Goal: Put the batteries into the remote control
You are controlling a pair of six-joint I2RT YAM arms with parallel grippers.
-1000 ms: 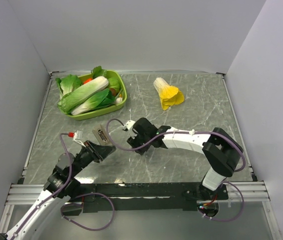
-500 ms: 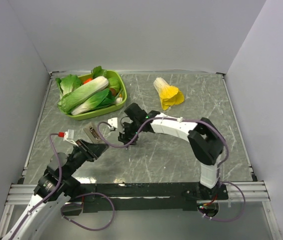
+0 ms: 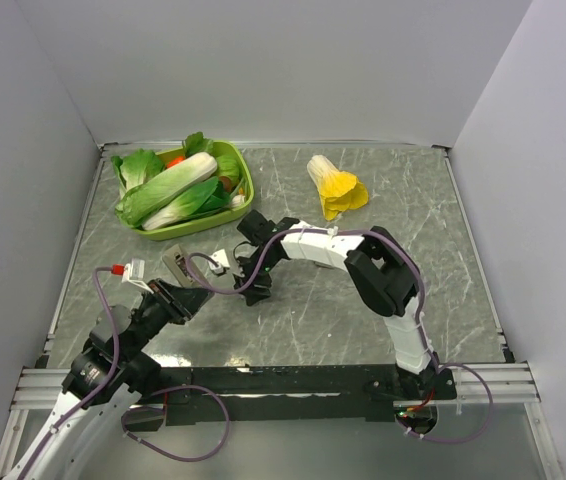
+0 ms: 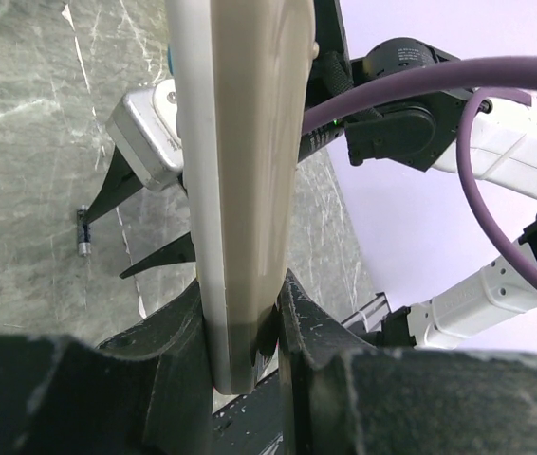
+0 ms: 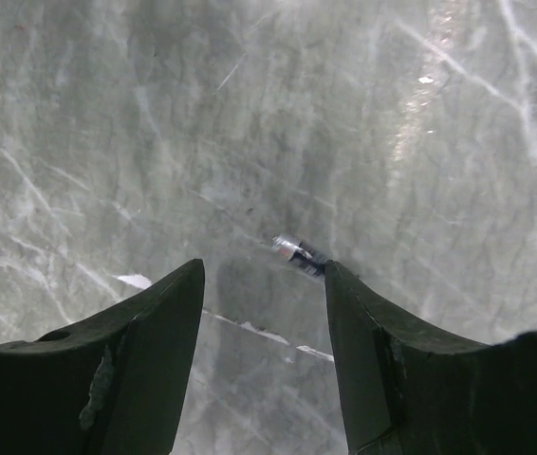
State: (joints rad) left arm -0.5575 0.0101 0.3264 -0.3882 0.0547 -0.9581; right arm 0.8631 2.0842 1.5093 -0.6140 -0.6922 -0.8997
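Here one battery [image 5: 299, 254] lies flat on the grey marbled worktop [image 5: 107, 114], a small dark cylinder with a bright metal end. In the right wrist view it sits just past the fingertips of the right hand [image 5: 262, 275], closer to the finger on the right of that view, and touches neither one. That hand is spread wide with nothing between its fingers, pointing down at the worktop close above it. The left wrist view shows the same battery [image 4: 83, 232] just beside the two dark pointed fingertips [image 4: 126, 185] of the right hand.

The remote control [image 4: 240, 142] is off the worktop, clamped at its lower end by the left hand [image 4: 242, 318], whose fingers press against both of its long sides. Its plain grey-beige back faces the wrist camera. From above, the remote control [image 3: 176, 263] rises out of the left hand [image 3: 185, 298] and tilts toward the far side, near the right hand [image 3: 256, 290] and to its left.

Farther back on the left stands a green tray [image 3: 249, 187] filled with toy greens [image 3: 178, 190]. A yellow-and-white toy cabbage [image 3: 335, 187] lies on the bare worktop [image 3: 313, 320] to the tray's right, well apart from both hands.
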